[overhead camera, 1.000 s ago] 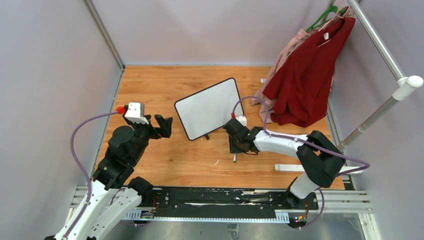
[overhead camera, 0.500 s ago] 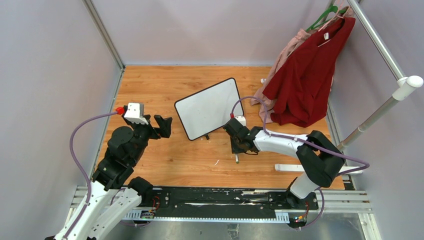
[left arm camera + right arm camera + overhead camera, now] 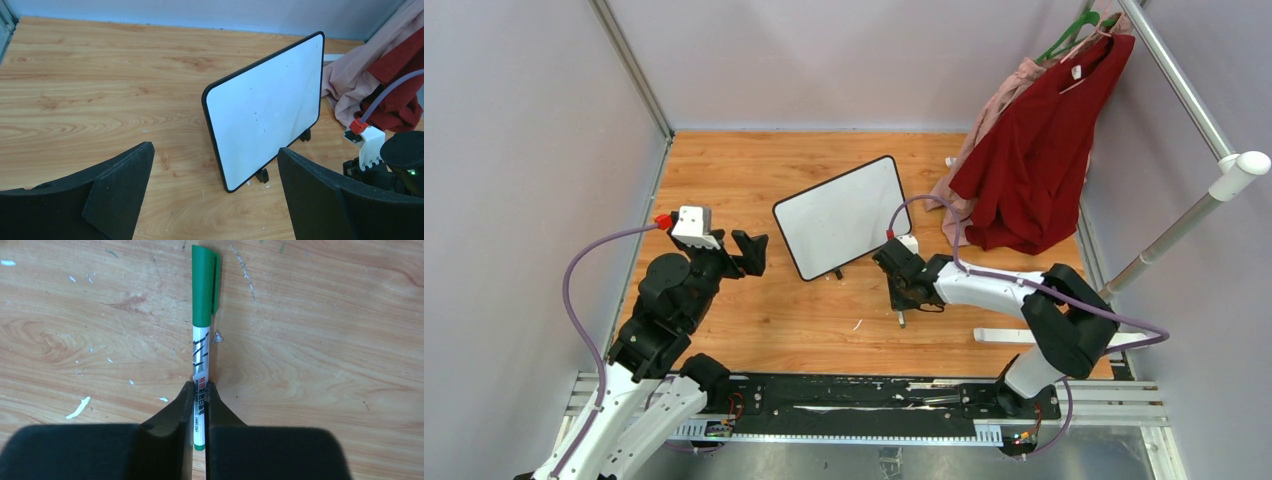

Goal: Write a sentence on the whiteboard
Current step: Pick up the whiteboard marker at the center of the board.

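Observation:
The whiteboard stands tilted on two black feet at the table's middle; it also shows in the left wrist view. Its face is blank: the sentence is not in view. My right gripper is low over the table just in front of the board's right end, shut on a white marker with a green cap, whose cap points away from the wrist. My left gripper is open and empty, held above the table left of the board, with its fingers wide apart.
A red garment and a pink one hang from a metal rail at the right and reach the table near the board. Grey walls enclose the wooden table. A white strip lies near the right arm.
My right gripper with the marker has shifted slightly toward the near right. The left arm and the whiteboard have not moved.

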`<move>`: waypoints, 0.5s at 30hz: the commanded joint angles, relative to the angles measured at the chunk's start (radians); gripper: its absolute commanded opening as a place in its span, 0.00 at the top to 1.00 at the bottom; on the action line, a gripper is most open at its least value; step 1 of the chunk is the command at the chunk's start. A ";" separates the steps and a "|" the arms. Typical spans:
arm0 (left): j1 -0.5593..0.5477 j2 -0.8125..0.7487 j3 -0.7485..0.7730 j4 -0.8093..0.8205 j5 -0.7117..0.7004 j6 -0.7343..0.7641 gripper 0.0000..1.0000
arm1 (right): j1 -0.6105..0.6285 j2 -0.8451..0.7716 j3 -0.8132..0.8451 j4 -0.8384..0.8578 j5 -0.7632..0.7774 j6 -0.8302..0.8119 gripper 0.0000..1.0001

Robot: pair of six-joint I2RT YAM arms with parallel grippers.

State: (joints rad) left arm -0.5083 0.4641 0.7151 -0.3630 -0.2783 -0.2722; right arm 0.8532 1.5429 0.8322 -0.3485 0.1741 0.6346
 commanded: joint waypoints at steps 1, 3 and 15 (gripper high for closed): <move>-0.009 -0.012 -0.003 0.013 -0.008 0.011 0.00 | 0.012 -0.007 -0.036 -0.054 -0.038 0.005 0.99; -0.009 -0.012 -0.003 0.013 -0.010 0.005 0.00 | 0.012 -0.030 -0.034 -0.061 -0.035 0.000 1.00; -0.009 -0.018 -0.027 0.061 -0.081 -0.199 0.00 | 0.129 -0.351 0.039 -0.104 -0.017 -0.186 1.00</move>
State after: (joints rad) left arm -0.5098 0.4629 0.6945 -0.3450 -0.3031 -0.3645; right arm 0.9298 1.2850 0.8295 -0.4267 0.1650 0.5529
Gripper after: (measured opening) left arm 0.997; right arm 0.035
